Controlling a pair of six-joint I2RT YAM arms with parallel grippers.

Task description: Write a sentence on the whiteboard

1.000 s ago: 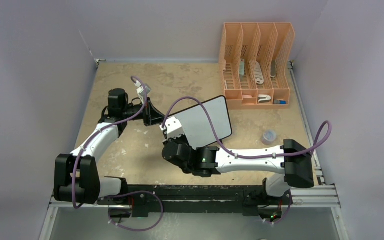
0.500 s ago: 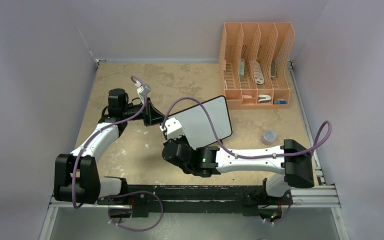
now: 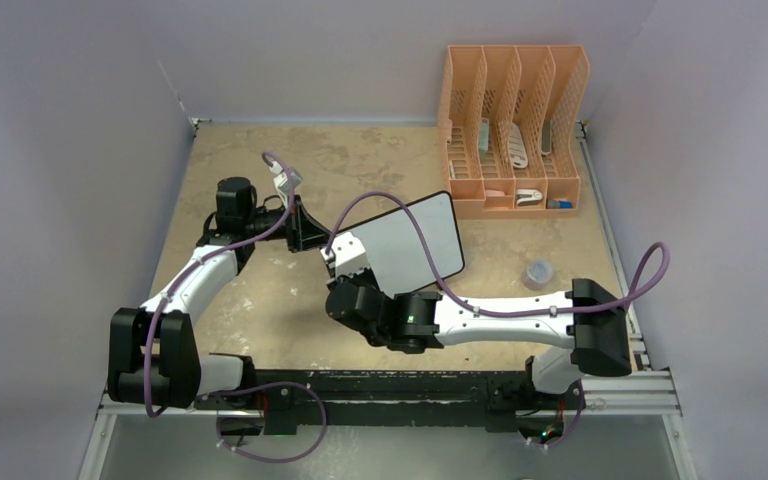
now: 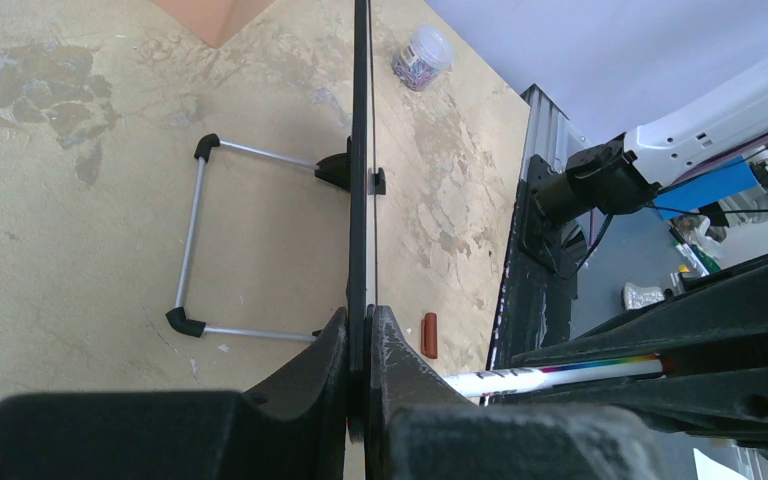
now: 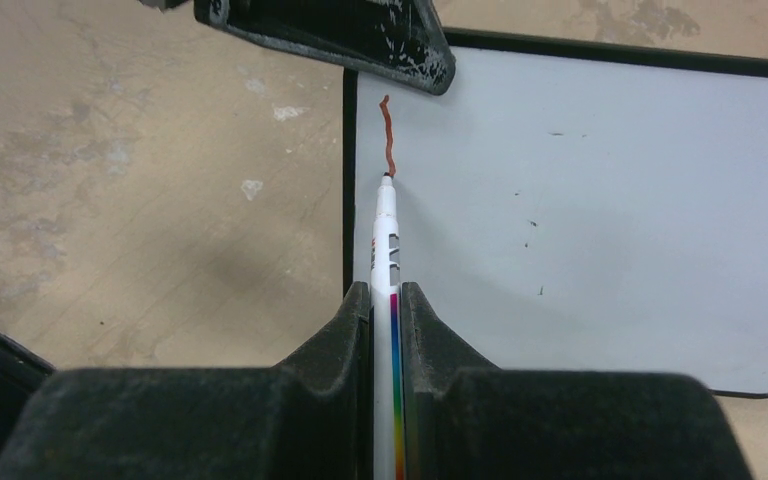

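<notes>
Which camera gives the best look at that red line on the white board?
The right wrist view: the red line sits large and clear above the marker on the whiteboard. In the top view it is too small to see; the left wrist view shows the whiteboard only edge-on.

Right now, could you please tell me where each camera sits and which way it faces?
Top external: fixed above and behind the bases, looking down on the table; left arm and right arm show.
Left wrist: looking along the whiteboard's edge toward a small jar; its jaws show, shut on that edge.
Right wrist: looking down the marker at the whiteboard's face and a red stroke; its jaws show, shut on the marker.
Shared: both wrist views show the marker.
</notes>
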